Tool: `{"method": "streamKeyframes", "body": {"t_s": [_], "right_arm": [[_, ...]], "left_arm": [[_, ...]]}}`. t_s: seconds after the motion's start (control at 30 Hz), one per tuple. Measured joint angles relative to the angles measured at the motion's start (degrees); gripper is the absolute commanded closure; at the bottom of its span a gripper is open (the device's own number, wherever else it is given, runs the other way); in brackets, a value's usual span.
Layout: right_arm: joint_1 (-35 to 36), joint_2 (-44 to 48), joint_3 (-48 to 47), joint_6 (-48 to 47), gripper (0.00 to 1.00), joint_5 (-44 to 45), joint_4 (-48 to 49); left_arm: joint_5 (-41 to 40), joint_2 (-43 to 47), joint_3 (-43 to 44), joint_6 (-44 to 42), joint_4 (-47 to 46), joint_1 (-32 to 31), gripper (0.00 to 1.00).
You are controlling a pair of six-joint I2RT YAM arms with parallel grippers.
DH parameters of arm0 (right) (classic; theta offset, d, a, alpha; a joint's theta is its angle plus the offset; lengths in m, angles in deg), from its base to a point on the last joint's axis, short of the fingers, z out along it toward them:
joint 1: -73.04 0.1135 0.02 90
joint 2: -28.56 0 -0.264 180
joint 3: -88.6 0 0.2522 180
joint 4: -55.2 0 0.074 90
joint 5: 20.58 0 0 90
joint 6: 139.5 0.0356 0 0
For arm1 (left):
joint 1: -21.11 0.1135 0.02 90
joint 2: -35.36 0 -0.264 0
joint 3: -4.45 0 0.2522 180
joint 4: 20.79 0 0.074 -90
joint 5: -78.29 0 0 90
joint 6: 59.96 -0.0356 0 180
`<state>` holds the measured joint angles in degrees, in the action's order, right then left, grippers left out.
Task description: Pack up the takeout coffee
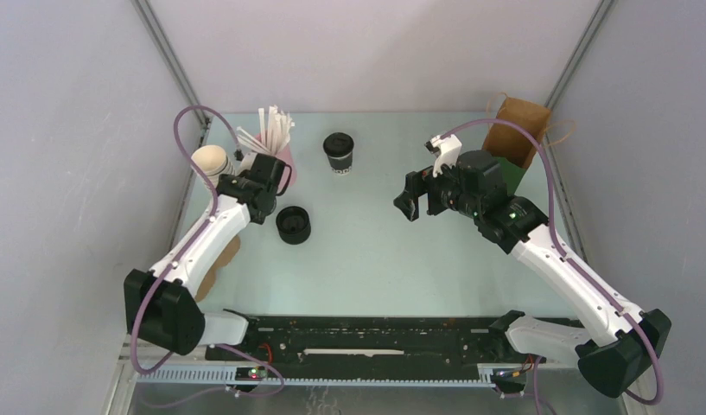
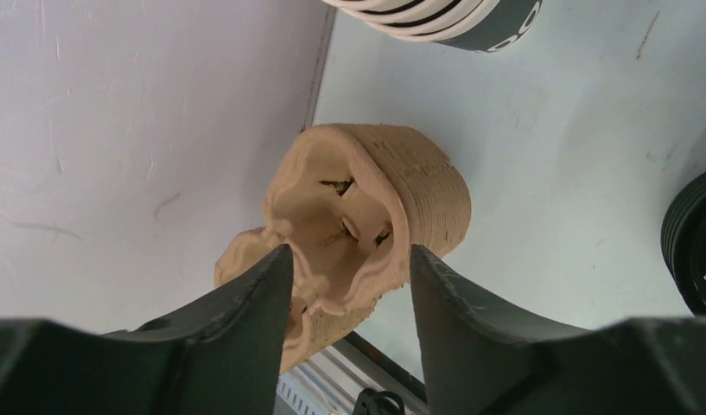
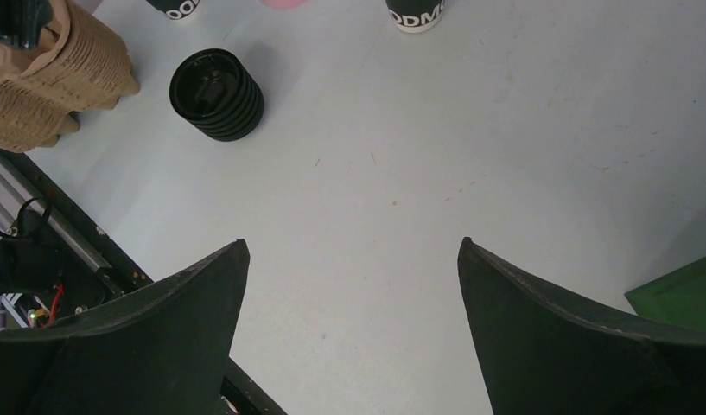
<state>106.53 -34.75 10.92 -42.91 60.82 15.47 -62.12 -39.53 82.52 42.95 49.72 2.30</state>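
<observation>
The takeout coffee (image 1: 338,153), a small dark cup with a black lid, stands upright at the back middle of the table; its base shows at the top of the right wrist view (image 3: 416,13). My right gripper (image 1: 410,201) hangs open to its right, over bare table (image 3: 351,244), nothing between its fingers. My left gripper (image 2: 349,251) points down over a stack of tan pulp cup carriers (image 2: 375,199) by the left wall. Its jaws stand partly apart with a gap on the right side, holding nothing. A brown paper bag (image 1: 520,130) stands at the back right.
A squat stack of black lids (image 1: 292,225) sits left of centre. Lidless cups (image 1: 213,162) and a pink holder of white sticks (image 1: 276,138) stand at the back left. A green item (image 3: 677,290) lies by the bag. The rail (image 1: 375,346) runs along the near edge.
</observation>
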Motion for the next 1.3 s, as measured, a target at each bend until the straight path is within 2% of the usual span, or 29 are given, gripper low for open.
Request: {"method": "streamKeyframes", "body": {"t_s": [0.13, 0.33, 0.5, 0.6, 1.3], "right_arm": [[0.0, 0.0, 0.13, 0.13, 0.0, -0.57, 0.2], [0.04, 0.0, 0.13, 0.2, 0.01, -0.79, 0.61], [0.07, -0.11, 0.13, 0.2, 0.0, -0.79, 0.61], [0.11, -0.24, 0.13, 0.2, 0.0, -0.76, 0.63], [1.16, -0.63, 0.13, 0.2, 0.0, -0.7, 0.61]], "left_arm": [[0.24, -2.8, -0.02, -0.83, -2.6, 1.09, 0.44], [1.05, -5.86, -1.44, -0.61, -5.51, 2.64, 0.5], [1.31, -5.88, -5.01, -0.33, -6.78, 3.37, 0.51], [1.36, -5.88, -6.32, -0.35, -6.75, 3.37, 0.57], [0.83, -3.96, -6.47, 1.22, -7.74, 3.48, 0.66]]}}
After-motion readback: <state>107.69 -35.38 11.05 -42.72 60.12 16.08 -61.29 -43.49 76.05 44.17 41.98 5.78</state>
